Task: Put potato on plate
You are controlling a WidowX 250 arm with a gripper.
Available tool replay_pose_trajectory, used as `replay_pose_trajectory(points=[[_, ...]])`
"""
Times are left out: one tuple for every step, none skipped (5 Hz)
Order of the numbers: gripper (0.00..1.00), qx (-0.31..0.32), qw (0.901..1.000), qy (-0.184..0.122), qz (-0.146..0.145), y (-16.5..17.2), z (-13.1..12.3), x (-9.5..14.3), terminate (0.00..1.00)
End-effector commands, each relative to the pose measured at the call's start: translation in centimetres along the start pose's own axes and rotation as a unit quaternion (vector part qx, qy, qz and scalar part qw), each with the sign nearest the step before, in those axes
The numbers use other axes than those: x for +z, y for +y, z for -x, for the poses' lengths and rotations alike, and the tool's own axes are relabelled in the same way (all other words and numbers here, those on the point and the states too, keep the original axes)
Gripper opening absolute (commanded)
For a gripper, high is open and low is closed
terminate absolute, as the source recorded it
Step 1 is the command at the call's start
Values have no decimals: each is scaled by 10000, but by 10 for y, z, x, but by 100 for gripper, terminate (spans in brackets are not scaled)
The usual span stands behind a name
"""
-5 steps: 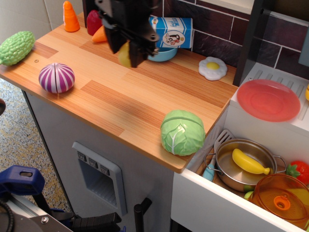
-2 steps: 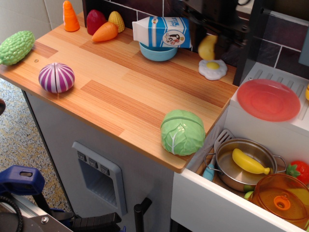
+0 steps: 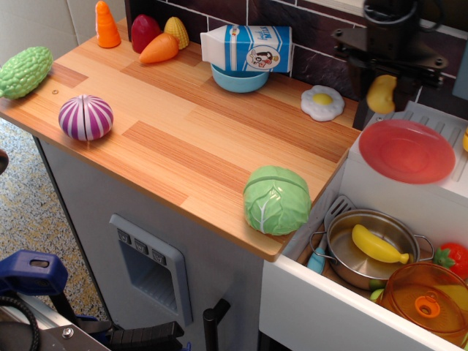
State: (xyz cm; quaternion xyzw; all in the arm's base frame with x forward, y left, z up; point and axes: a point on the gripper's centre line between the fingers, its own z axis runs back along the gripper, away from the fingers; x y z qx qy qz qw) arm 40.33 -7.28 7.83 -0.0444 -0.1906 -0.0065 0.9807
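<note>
My black gripper (image 3: 383, 93) is shut on the small yellow potato (image 3: 381, 94) and holds it in the air at the upper right. It hangs just above the far left rim of the round red-pink plate (image 3: 406, 151), which lies flat on the white drainer at the right. The potato is above the plate, not touching it.
A green cabbage (image 3: 276, 199) sits at the counter's near right corner. A fried egg toy (image 3: 322, 102), a milk carton on a blue bowl (image 3: 247, 57) and a purple onion (image 3: 85, 117) are on the wood counter. A pot with a banana (image 3: 378, 245) and an orange lidded pot (image 3: 428, 300) stand below the plate.
My gripper has carried the potato to the right, from left of the blue bowl, past the fried egg, to just above the plate's left rim. Nothing else moved.
</note>
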Motion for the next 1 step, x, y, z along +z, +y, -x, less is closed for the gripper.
replay_pose_trajectory(points=[[0, 207, 9991, -328, 145, -14, -23, 9, 100]])
